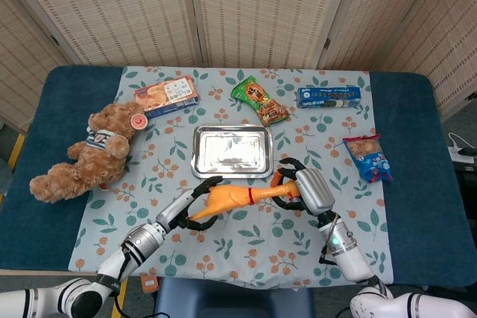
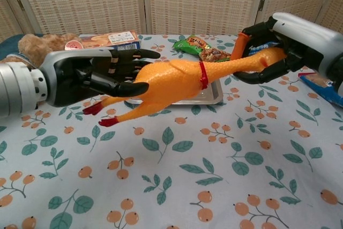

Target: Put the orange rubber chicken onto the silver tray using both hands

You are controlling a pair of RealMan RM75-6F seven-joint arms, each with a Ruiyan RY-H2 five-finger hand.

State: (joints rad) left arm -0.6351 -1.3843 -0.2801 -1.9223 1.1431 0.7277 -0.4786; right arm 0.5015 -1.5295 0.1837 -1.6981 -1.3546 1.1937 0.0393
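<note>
The orange rubber chicken [image 1: 235, 199] [image 2: 171, 79] hangs level well above the cloth, in front of the silver tray [image 1: 232, 150] [image 2: 210, 97]. My right hand [image 1: 302, 190] [image 2: 292, 41] grips its head and neck. At the tail end, my left hand [image 1: 186, 206] [image 2: 91, 76] has its fingers stretched out and spread. They lie along the body, with the thumb across its front, and are not closed around it. The chicken's red feet hang free below that hand. The tray holds nothing.
A brown teddy bear [image 1: 86, 158] lies at the left. Along the back are a biscuit box [image 1: 165, 94], a green snack bag [image 1: 258, 100] and a blue box [image 1: 329, 97]. A blue-and-red packet [image 1: 367, 158] lies at the right.
</note>
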